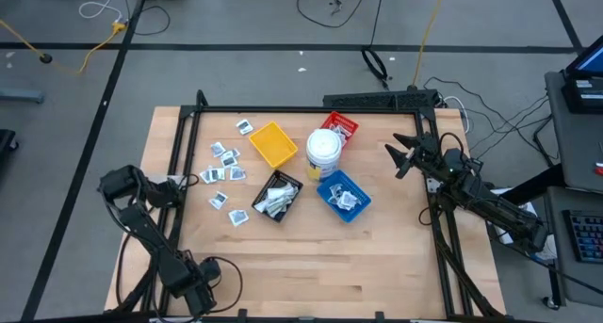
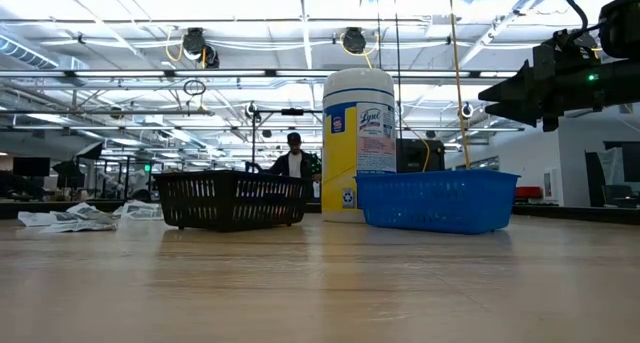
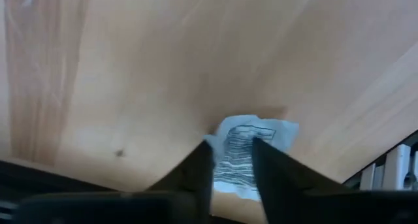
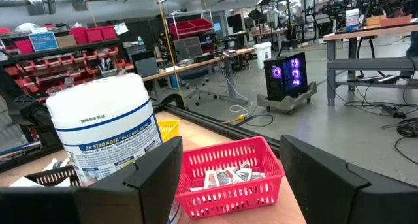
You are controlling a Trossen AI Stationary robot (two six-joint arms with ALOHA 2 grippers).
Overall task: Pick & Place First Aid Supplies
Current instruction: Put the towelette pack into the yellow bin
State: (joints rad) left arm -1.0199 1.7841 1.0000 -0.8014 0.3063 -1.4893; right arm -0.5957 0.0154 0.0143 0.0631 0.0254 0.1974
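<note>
Left wrist view: a crinkled white paper packet with dark print (image 3: 245, 155) lies between the narrowed left gripper (image 3: 232, 160) fingers at the wooden desk's (image 1: 311, 257) left edge. Right gripper (image 1: 399, 157) is held wide near the right edge.

Crumpled white packets (image 1: 224, 163) loose on wood

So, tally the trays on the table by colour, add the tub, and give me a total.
Yellow tray: 1
Red tray: 1
Blue tray: 1
Black tray: 1
White tub: 1
Total: 5
</note>
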